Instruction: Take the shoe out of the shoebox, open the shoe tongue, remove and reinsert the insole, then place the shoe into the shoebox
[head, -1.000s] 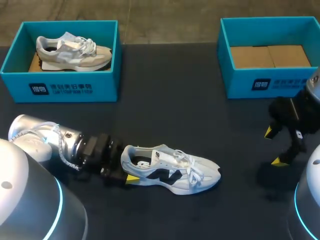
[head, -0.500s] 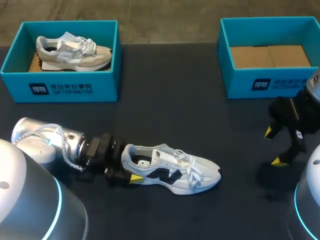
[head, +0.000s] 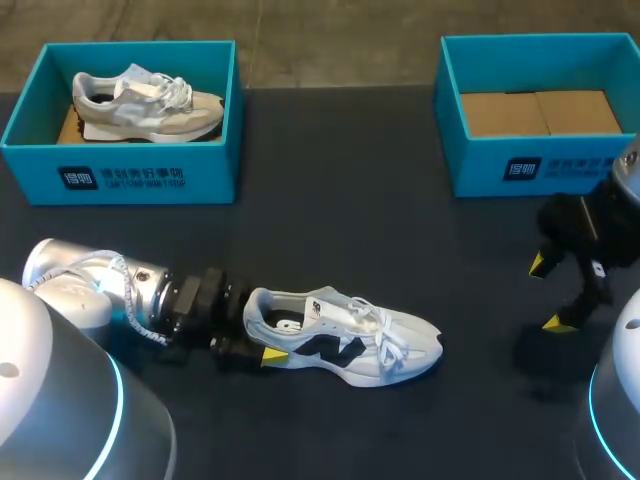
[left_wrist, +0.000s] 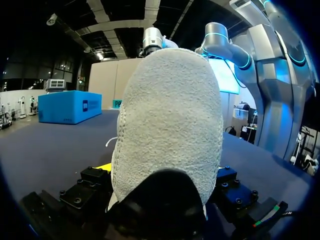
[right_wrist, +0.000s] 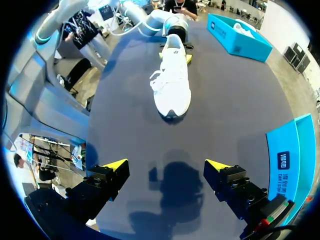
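Our left claw (left_wrist: 162, 172) sits around the heel of the white shoe (head: 345, 340) on the tabletop (head: 330, 230); we cannot tell whether it clamps. Our right claw (right_wrist: 165, 165) stands apart, with the shoe well ahead.

A dark, matte surface (head: 340, 240) fills much of the head view, plain and even in tone. Light falls softly from above, leaving a blurred shadow (head: 535, 352) toward its right side.
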